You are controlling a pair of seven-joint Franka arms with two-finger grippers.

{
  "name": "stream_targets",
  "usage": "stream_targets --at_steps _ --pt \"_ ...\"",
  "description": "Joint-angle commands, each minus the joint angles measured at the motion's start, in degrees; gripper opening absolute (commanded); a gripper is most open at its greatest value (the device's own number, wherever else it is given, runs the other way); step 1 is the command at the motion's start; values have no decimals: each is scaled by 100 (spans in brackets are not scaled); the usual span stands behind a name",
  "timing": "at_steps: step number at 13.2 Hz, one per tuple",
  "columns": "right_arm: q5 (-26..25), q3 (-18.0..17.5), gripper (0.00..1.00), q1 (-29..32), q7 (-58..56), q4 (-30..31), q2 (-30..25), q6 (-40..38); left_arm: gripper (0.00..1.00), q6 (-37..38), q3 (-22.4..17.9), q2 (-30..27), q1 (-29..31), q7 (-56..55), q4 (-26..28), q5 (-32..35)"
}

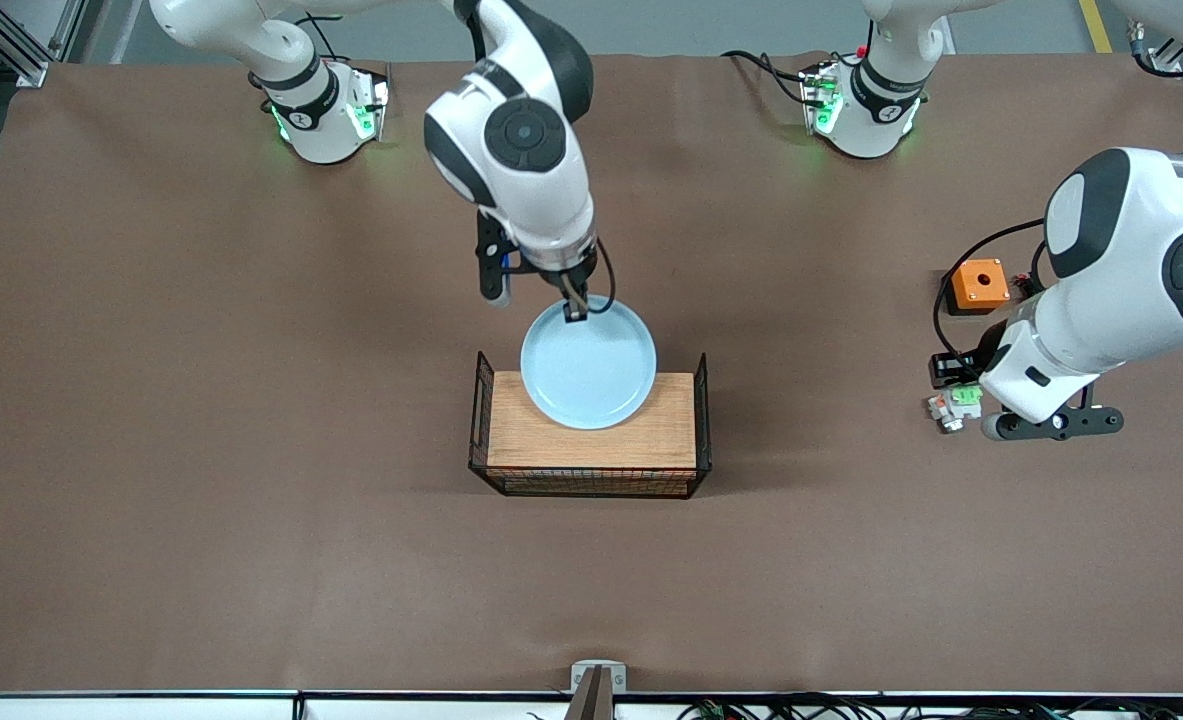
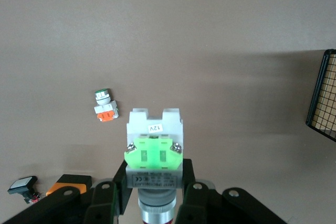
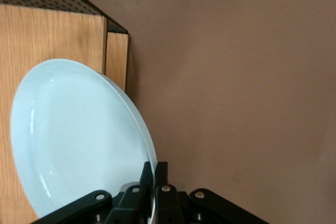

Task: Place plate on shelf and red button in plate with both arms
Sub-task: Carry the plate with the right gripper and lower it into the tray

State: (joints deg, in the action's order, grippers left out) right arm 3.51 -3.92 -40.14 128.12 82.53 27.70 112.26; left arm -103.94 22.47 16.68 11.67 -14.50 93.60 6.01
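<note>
The wire-sided rack (image 1: 591, 440) with its wooden shelf lies nearest the camera. Over it, the right gripper (image 1: 575, 310) pinches the rim of the plate (image 1: 588, 362), which hangs tilted above the shelf, apparently not yet set down. The left gripper (image 2: 152, 195) is clamped on the red button (image 2: 154, 153), lifted over the table (image 1: 201, 400) toward the left arm's end, near the orange box (image 1: 979, 284). Both items are grasped; both placements appear to remain.

Glossy smooth plate (image 1: 588, 365); matt wood board (image 1: 591, 440); black wire mesh basket (image 1: 591, 485); matt brown table cover (image 1: 201, 400).
</note>
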Motion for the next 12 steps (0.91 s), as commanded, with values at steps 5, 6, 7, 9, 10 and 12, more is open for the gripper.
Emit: stream_targets --at_steps 5,6,7,9,10,12 --pt "-456 -74 5 120 196 -211 473 427 0 -21 39 -77 11 -88 -26 94" --pt "-457 -74 5 112 196 -211 535 524 0 -21 39 -77 11 -88 -26 94" --pt "-466 -74 5 94 204 -220 605 560 0 -21 47 -86 11 -79 -35 94" --pt "-466 -74 10 103 187 -272 675 587 0 -12 56 -95 19 -88 -35 67" --pt "-466 -74 20 103 187 -281 676 587 0 -21 56 -86 20 -88 -35 76" --pt "-431 -83 85 111 257 -307 667 578 0 -21 56 -60 11 -79 -52 102"
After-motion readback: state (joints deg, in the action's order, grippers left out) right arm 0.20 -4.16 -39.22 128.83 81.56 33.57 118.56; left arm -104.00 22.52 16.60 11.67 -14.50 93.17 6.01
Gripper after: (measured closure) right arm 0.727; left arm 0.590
